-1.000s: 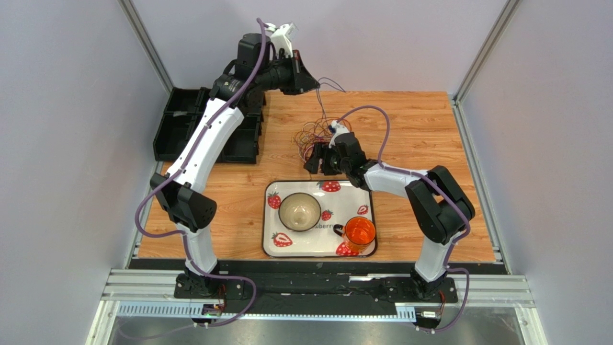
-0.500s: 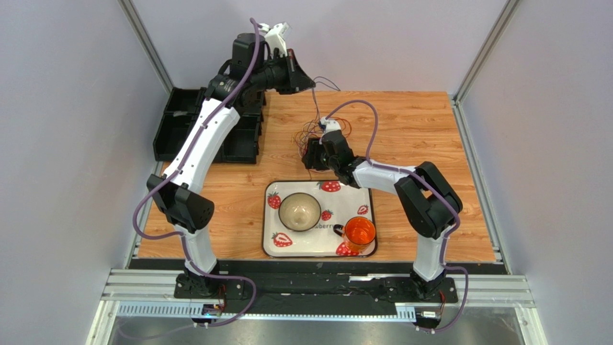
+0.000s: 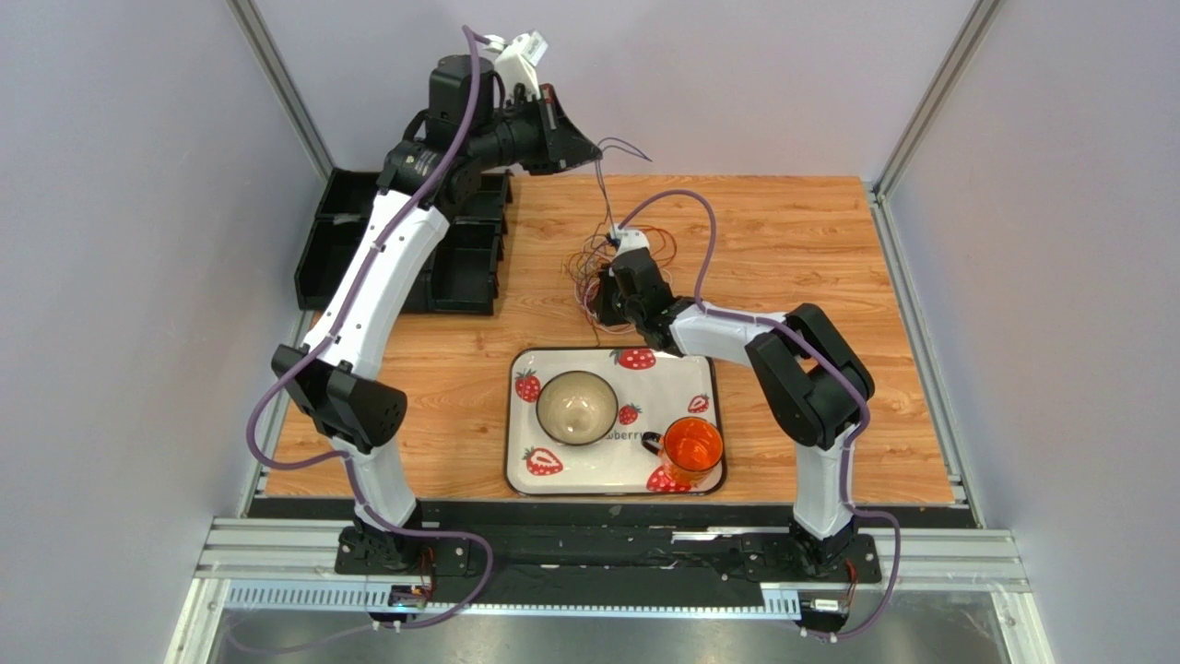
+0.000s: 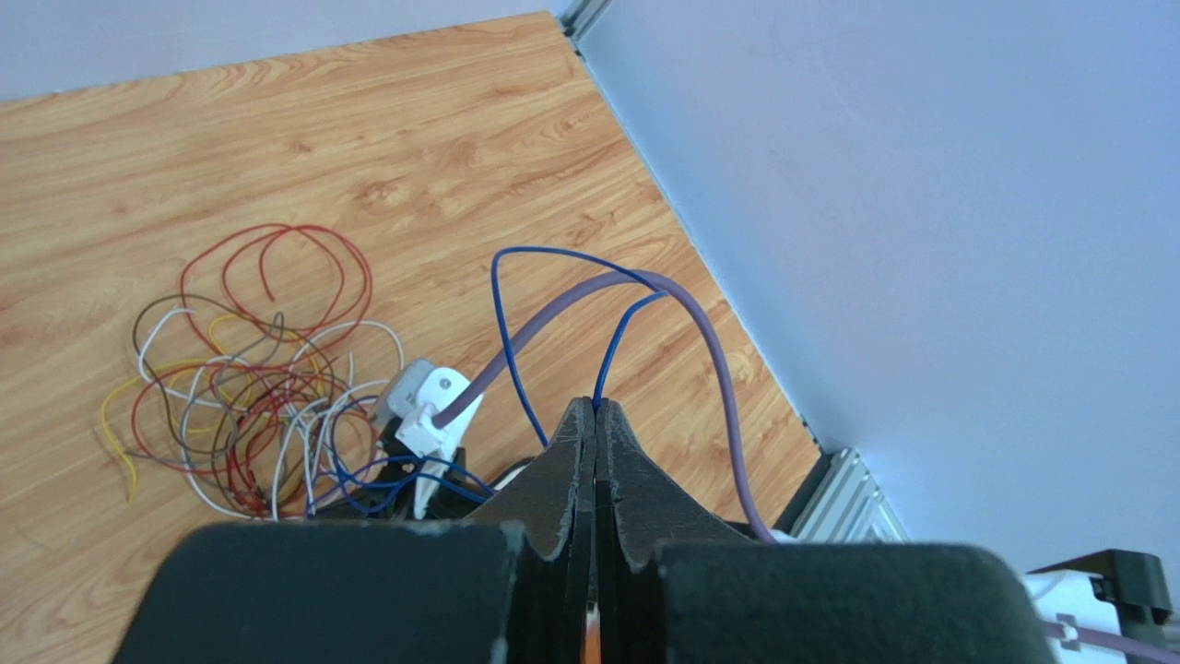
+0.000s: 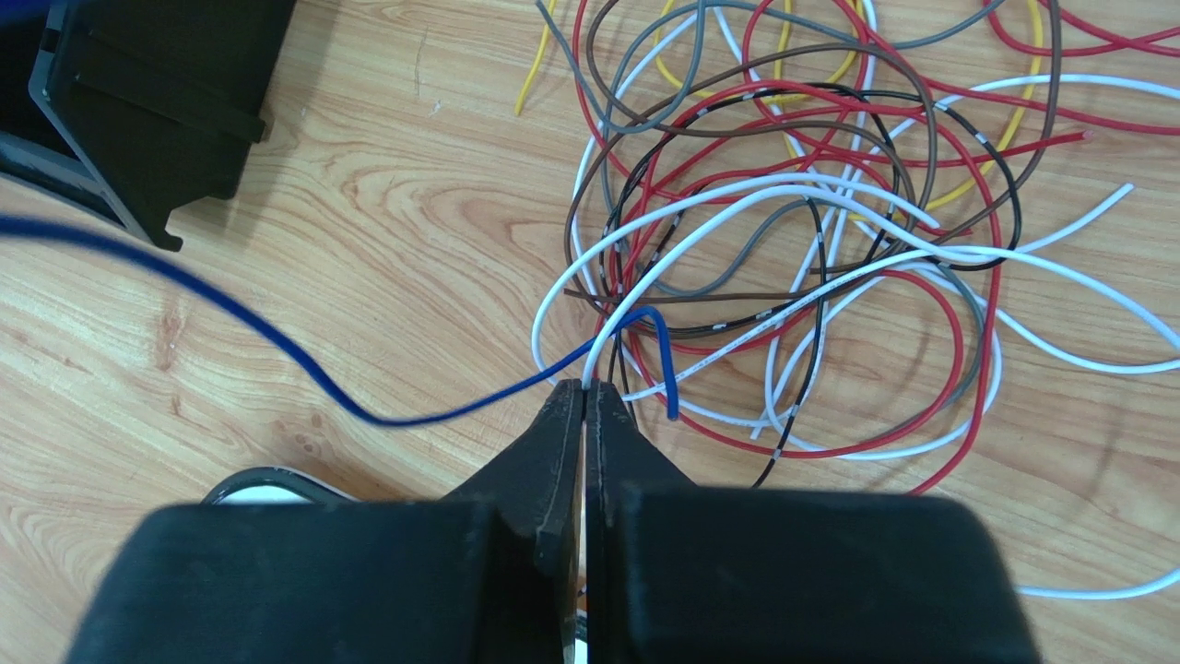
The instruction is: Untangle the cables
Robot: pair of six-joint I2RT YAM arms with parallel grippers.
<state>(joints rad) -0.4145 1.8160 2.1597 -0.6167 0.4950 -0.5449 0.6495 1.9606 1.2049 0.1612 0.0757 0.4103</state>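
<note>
From above, my left gripper (image 3: 589, 157) hangs high over the far middle part of the table (image 3: 831, 277), clenched on a blue cable (image 3: 604, 194) that drops from it to the tangle of cables (image 3: 617, 253) lying near the middle of the far edge. My right gripper (image 3: 599, 296) is low at the near left side of that tangle, shut. A tray (image 3: 524, 477) with a bowl (image 3: 576, 407) and an orange cup (image 3: 691, 448) sits at the middle of the near edge. Black bins (image 3: 333, 249) stand on the far left corner.

In my left wrist view, my fingers (image 4: 561, 477) are pressed together with the blue cable pinched at their tips. It loops out ahead, with the tangle on the wood below to the left.

In my right wrist view, my fingers (image 5: 554, 443) are closed flat on the wood at the tangle's edge. A white cable (image 5: 693, 228) runs in between the tips. The blue cable passes just beside them and hooks back, its cut end free.
</note>
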